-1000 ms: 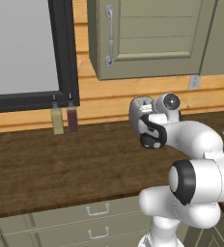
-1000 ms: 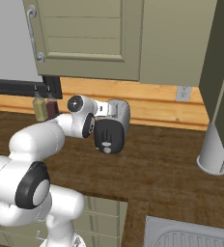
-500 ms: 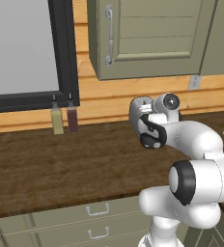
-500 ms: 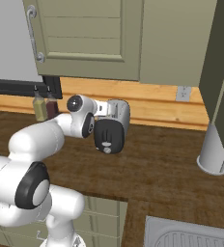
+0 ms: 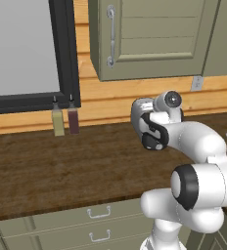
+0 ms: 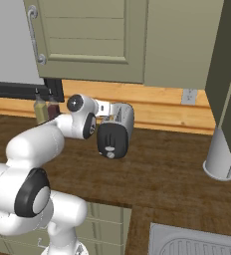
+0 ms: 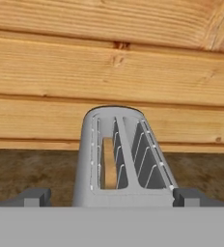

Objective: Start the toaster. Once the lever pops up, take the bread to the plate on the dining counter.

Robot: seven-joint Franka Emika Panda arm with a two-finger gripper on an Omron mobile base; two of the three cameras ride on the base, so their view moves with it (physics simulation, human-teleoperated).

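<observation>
The silver-grey toaster (image 6: 118, 124) stands on the dark wood counter against the plank wall, its black end panel with a round knob (image 6: 110, 155) facing the room. The arm partly hides the toaster (image 5: 139, 110) in the left base view. My gripper (image 7: 111, 197) hovers above the near end of the toaster (image 7: 85, 159), open, its fingertips (image 7: 34, 197) spread wider than the toaster body and holding nothing. The bread (image 7: 110, 164) sits low in the left slot as a tan sliver. The plate and the dining counter are out of view.
Two small bottles (image 5: 58, 122) (image 5: 73, 120) stand under the dark window frame, left of the toaster. A pale cylinder (image 6: 220, 154) stands at the right, near a sink (image 6: 197, 244). Wall cabinets (image 5: 149, 39) hang overhead. Drawers (image 5: 99, 213) run below the counter.
</observation>
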